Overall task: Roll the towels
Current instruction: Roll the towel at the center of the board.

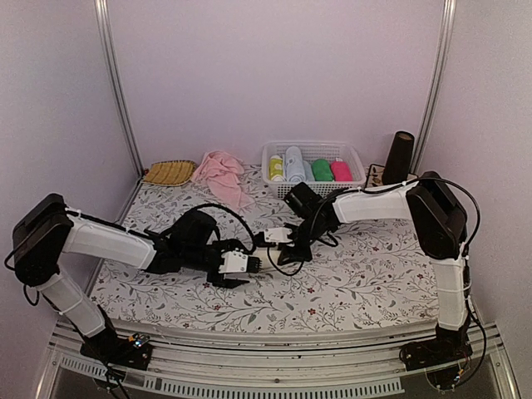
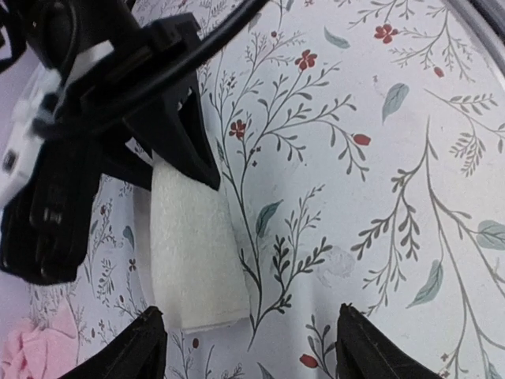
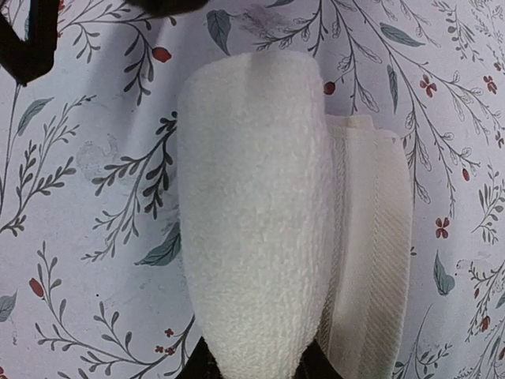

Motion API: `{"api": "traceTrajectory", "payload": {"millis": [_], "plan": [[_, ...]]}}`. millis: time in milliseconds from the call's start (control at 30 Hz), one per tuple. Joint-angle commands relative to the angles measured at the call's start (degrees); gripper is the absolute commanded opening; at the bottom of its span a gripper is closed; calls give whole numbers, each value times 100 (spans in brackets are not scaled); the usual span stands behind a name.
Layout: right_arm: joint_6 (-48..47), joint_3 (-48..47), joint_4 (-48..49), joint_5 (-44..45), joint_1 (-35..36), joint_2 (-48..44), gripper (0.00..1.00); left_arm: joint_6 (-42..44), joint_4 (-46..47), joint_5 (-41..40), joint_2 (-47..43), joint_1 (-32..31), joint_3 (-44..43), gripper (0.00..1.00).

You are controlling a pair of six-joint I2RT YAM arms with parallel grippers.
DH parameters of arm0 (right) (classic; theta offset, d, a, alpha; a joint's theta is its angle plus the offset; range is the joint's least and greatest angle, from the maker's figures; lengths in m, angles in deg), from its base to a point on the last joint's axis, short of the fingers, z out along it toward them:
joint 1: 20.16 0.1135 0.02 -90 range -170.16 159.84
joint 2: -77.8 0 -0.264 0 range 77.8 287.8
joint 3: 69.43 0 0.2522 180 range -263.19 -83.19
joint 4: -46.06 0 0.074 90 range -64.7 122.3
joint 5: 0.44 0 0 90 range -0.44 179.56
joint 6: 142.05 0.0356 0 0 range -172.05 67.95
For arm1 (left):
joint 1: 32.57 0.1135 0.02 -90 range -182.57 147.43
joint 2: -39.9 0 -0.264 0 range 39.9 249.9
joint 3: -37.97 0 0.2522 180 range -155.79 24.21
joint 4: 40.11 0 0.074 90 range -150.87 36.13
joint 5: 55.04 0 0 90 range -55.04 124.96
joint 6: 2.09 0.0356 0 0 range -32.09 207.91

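Observation:
The cream towel (image 3: 252, 205) lies on the floral cloth, partly rolled into a thick roll, with a flat tail (image 3: 371, 237) beside it. My right gripper (image 3: 256, 367) is shut on the near end of the roll. In the left wrist view the same towel (image 2: 193, 253) lies ahead and to the left, with the right gripper (image 2: 95, 118) at its far end. My left gripper (image 2: 252, 343) is open and empty, just short of the towel's near edge. The pink towel (image 1: 220, 174) lies crumpled at the back of the table. In the top view the two grippers, left (image 1: 256, 264) and right (image 1: 270, 243), are close together.
A white basket (image 1: 356, 158) at the back holds yellow-green, light blue, green and magenta rolls. A woven yellow tray (image 1: 169, 172) sits at the back left. A dark cylinder (image 1: 400, 156) stands at the back right. Cables loop over the arms near the table's middle.

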Motion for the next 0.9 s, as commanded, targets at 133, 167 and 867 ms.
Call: {"api": "traceTrajectory", "payload": {"millis": [133, 167, 867], "plan": [[39, -470, -1136, -462, -34, 531, 15, 381, 2040, -1611, 523, -578, 268, 74], [41, -486, -1157, -467, -40, 549, 15, 411, 2083, -1760, 610, -627, 230, 73], [3, -510, -1173, -477, -60, 495, 23, 225, 822, -2734, 1880, -865, -760, 0]]}}
